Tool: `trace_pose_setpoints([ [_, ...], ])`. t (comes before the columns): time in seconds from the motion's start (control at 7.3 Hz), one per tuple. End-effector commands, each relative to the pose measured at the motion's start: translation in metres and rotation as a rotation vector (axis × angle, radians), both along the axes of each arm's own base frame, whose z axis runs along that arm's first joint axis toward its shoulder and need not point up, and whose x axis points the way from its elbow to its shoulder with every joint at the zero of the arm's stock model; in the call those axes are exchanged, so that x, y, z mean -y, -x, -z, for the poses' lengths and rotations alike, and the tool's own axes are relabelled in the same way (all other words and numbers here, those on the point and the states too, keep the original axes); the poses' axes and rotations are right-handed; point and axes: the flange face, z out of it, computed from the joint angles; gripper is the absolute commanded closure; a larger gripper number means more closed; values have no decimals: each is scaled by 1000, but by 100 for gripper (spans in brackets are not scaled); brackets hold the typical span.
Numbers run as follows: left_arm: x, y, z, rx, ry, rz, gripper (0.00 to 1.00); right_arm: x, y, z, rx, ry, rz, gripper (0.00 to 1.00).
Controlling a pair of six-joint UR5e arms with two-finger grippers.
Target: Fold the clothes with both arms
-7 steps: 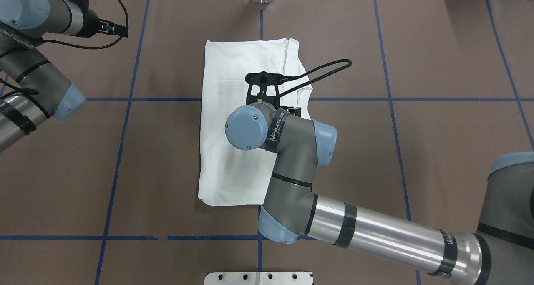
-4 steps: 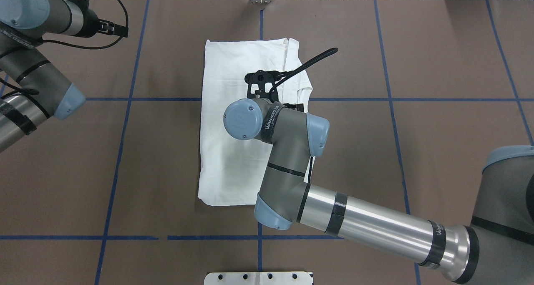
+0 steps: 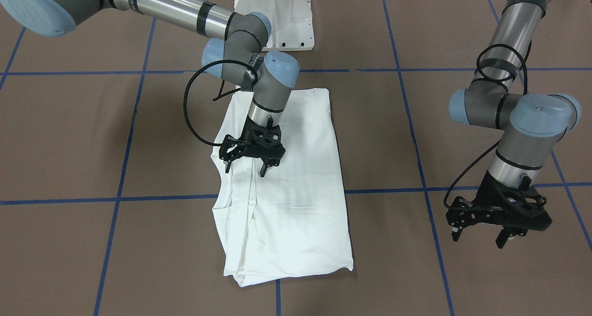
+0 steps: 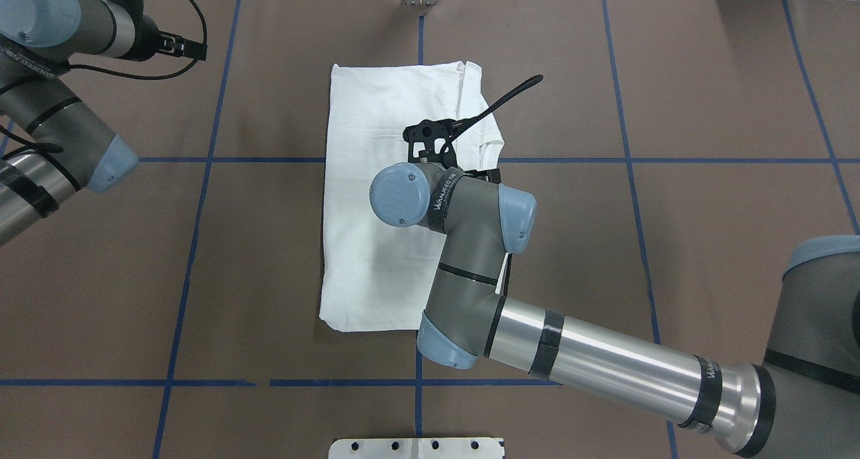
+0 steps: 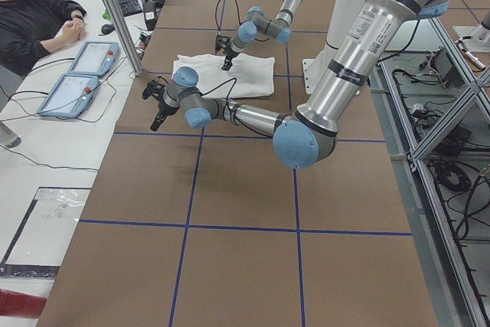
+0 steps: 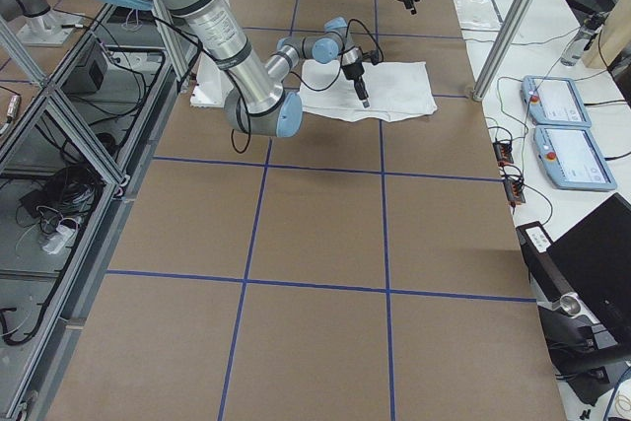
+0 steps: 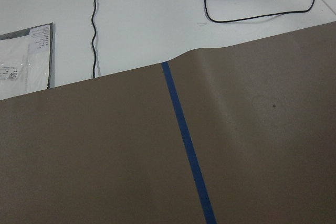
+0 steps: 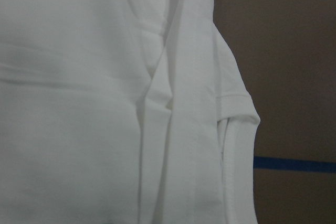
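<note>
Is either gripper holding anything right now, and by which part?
Nothing is held. The right gripper hangs open over the white T-shirt; the left gripper is open over the table.

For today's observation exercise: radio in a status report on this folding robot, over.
Right gripper open over shirt, at layered edge. Left gripper open, empty, aside. Shirt folded lengthwise, flat. Cable loop nearby.

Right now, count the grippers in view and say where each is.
2. The right gripper, open, is over the white shirt near its layered edge. The left gripper, open, hangs over the brown table, apart from the shirt. None seem hidden.
</note>
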Motion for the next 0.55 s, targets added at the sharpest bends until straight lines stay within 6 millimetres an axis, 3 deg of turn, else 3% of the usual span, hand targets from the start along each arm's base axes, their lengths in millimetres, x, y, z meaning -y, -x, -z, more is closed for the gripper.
trace_pose_setpoints([
  [0.0,0,0,-2,1,3,1,0,-1,-4,1,-31,1,21,0],
  [0.41,-3,-7,-3,-10,18,2,0,7,-12,6,-22,1,24,0],
])
